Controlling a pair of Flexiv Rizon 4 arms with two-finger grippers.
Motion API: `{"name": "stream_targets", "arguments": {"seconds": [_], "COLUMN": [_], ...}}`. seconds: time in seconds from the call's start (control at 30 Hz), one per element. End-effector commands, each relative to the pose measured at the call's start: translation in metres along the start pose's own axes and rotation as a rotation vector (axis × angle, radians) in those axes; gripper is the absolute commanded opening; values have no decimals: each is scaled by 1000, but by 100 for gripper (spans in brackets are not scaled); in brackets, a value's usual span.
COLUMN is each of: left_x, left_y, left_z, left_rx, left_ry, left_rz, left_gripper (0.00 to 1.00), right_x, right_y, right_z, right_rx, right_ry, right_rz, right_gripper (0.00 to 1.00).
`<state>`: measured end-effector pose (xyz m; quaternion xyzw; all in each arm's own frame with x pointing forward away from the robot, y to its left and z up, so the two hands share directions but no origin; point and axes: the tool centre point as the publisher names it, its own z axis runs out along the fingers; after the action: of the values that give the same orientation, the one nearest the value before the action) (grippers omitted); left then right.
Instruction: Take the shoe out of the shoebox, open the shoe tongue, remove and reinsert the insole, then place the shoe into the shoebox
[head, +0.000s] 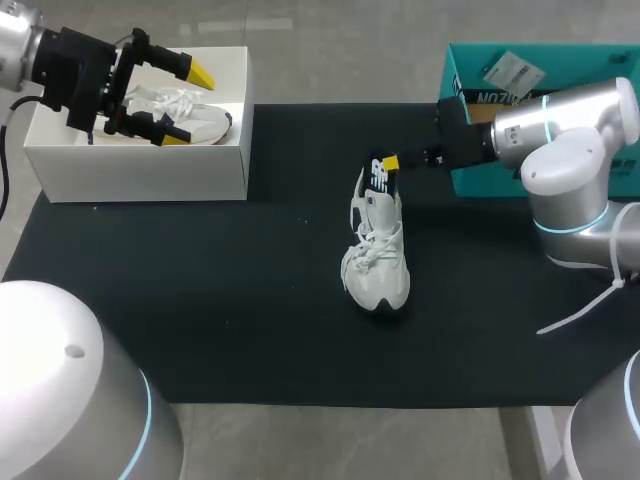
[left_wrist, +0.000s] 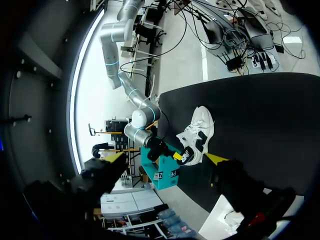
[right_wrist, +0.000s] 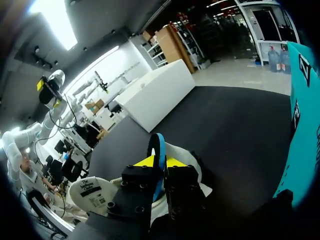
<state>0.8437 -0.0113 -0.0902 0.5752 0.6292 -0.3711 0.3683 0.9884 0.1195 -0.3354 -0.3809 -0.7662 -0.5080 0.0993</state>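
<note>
Black mat (head: 200, 300), right fingers (head: 391, 162) pinching white shoe's insole; left fingers (head: 200, 72) spread over shoebox (head: 150, 170)

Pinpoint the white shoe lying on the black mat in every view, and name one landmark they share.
Head view: the shoe lies in the middle of the black mat, the dark insole at its far end pinched by the right gripper.
Left wrist view: far ahead of the left gripper, beside the teal box.
Right wrist view: below and around that gripper's own fingertips.
Shared landmark: the teal box, seen in all three.
</note>
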Motion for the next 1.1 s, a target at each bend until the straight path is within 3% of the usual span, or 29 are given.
{"name": "stream_targets", "arguments": {"seconds": [0.03,0.47,0.7,0.73,0.77,0.83,0.9,1.03,1.1], "left_x": [-1,-1,-1,-1,-1,-1,-1,-1,-1], "left_y": [1,1,1,1,1,1,1,1,1], "left_z": [-1,-1,-1,-1,-1,-1,-1,-1,-1], "left_rx": [3,3,3,3,3,3,3,3,3], "left_ry": [5,5,5,5,5,5,5,5,5], "left_rz": [0,0,0,0,0,0,0,0,0], "left_gripper": [100,100,100,100,100,100,100,100,100], "right_x": [7,30,31,31,31,31,31,30,29], "right_y": [-9,-51,-57,-55,-53,-49,-44,-32,-28], "right_z": [2,12,15,15,15,15,14,10,9], "right_rx": [-2,63,75,73,72,65,57,40,36], "right_ry": [-5,35,38,36,32,29,25,14,11], "right_rz": [13,91,105,104,98,91,84,59,51], "right_gripper": [0,0,0,7,29,48,100,100,84]}}
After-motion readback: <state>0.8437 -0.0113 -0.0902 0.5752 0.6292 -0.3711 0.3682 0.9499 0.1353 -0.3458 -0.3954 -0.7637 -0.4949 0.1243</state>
